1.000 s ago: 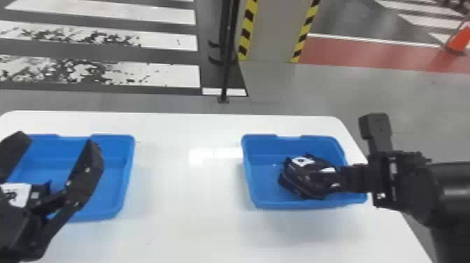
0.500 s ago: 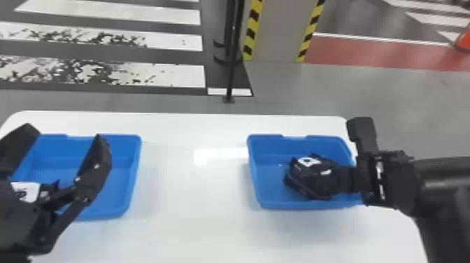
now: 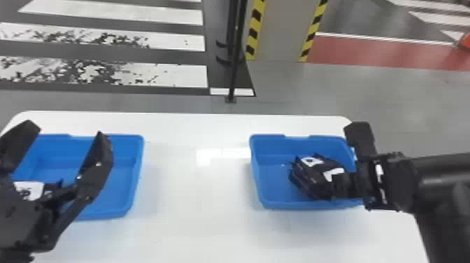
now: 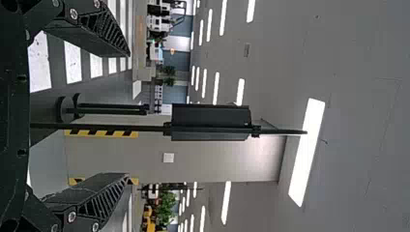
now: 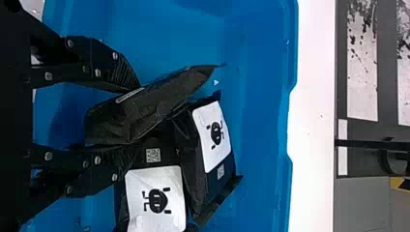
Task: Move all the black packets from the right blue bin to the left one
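Observation:
Several black packets with white labels (image 3: pixel 307 175) lie together in the right blue bin (image 3: pixel 264 203). My right gripper (image 3: pixel 341 186) reaches into that bin from its right side. In the right wrist view, the right gripper (image 5: pixel 137 119) is closing on a black packet (image 5: pixel 162 104), which stands on edge between its fingers, against two labelled packets (image 5: pixel 212 140). My left gripper (image 3: pixel 66 131) is parked open over the left blue bin (image 3: pixel 138 168), with nothing between its fingers; the left wrist view shows the left gripper (image 4: pixel 128 115) spread wide. A white-labelled packet (image 3: pixel 31 190) lies in the left bin, partly hidden.
Both bins stand on a white table (image 3: pixel 196 196), with a wide stretch of tabletop between them. A thin black post (image 3: pixel 235 70) stands on the floor beyond the table's far edge. Past it is a pillar with yellow-black stripes (image 3: pixel 253 29).
The right gripper has moved a little left, farther into the right bin. The head view has shifted slightly, so both bins appear a bit farther right. The left gripper remains open.

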### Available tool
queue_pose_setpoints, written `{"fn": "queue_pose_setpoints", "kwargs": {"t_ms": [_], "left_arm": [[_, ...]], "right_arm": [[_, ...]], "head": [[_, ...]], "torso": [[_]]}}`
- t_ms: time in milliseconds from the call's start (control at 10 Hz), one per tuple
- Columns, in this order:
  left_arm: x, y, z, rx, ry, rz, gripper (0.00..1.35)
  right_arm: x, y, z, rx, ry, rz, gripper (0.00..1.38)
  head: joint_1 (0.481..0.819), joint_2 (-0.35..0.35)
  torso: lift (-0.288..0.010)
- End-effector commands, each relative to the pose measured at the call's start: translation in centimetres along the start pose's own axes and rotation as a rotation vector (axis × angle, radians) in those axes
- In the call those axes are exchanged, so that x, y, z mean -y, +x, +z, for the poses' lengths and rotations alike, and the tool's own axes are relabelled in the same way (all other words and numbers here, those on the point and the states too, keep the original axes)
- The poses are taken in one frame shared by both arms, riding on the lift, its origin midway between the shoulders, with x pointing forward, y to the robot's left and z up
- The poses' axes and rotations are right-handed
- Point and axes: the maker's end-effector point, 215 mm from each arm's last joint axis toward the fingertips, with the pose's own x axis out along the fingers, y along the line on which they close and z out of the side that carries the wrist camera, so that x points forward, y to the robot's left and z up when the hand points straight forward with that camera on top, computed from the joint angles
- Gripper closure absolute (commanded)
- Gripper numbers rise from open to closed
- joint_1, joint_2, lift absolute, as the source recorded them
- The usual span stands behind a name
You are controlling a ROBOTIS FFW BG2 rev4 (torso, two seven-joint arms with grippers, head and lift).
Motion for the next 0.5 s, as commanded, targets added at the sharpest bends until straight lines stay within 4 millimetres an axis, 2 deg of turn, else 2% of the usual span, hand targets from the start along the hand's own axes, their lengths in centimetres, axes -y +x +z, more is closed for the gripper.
{"fn": "queue_pose_setpoints", "kwargs": {"t_ms": [0,200,400], "left_arm": [[0.0,0.0,0.1,0.008,0.001,0.002,0.16],[-0.1,0.0,0.2,0.018,0.002,0.002,0.17],[-0.1,0.0,0.4,0.028,0.002,0.006,0.18]], "right_arm": [[-0.4,0.2,-0.4,-0.018,0.0,0.009,1.1],[-0.6,0.2,0.6,0.026,-0.016,0.009,1.12],[-0.8,-0.6,3.5,0.153,-0.035,0.019,1.12]], "head": [[0.695,-0.163],[0.695,-0.157],[0.695,-0.149]], "torso": [[-0.14],[-0.14],[-0.14]]}}
